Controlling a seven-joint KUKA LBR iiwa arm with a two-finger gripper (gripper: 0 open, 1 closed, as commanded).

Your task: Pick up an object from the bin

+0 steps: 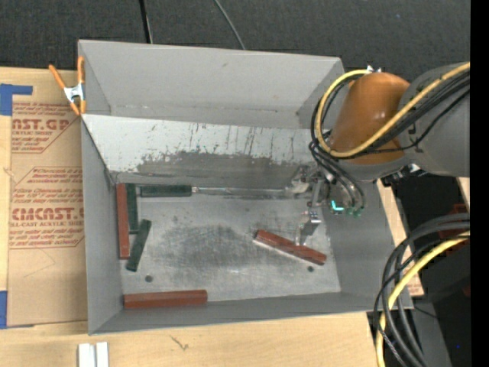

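Note:
My gripper (309, 224) hangs low in the right part of the bin, close to the right wall. Directly under and in front of it lies a flat reddish-brown bar (290, 248), slanting down towards the right on the bin floor. The gripper's tip stands just above the right half of this bar. Nothing shows held in the gripper.
A second reddish-brown bar (165, 299) lies along the front wall at the left. A third reddish-brown bar (122, 220) runs along the left wall, with a dark green bar (137, 243) beside it. Another dark green bar (164, 192) lies by the back wall.

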